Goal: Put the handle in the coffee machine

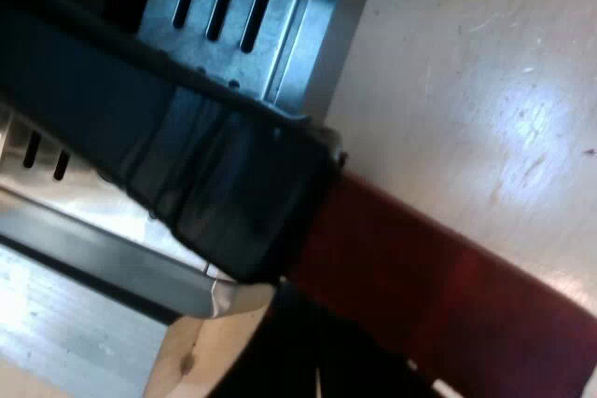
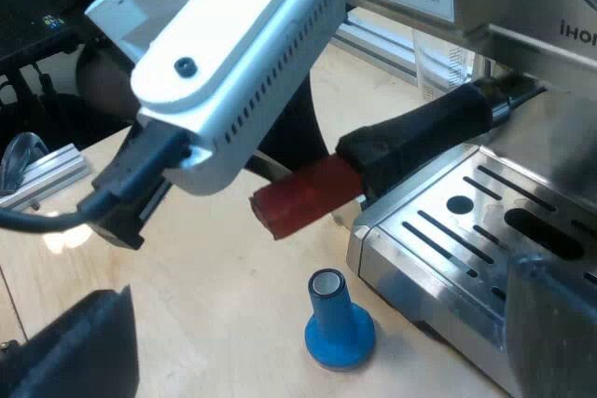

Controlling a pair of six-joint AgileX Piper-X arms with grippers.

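The holder's dark handle [image 2: 420, 137] is seen raised above the espresso machine's [image 2: 541, 16] slotted drip tray [image 2: 466, 221], its metal end at the machine's front and its red end [image 2: 303, 200] jutting out over the bench [image 2: 215, 295]. The left gripper [image 2: 303, 160] is found at the red end, but whether it grips the handle cannot be told. The right gripper's [image 2: 315, 291] jaws are held wide apart, gripping nothing, above a blue tamper [image 2: 338, 328] stood upright on the bench just beside the tray.

Left arm [image 2: 233, 53] angled down, left gripper [image 2: 310, 160] jaws clamped on handle [image 2: 420, 132] near its red end. Right gripper [image 2: 308, 333] jaws wide apart, holding nothing.
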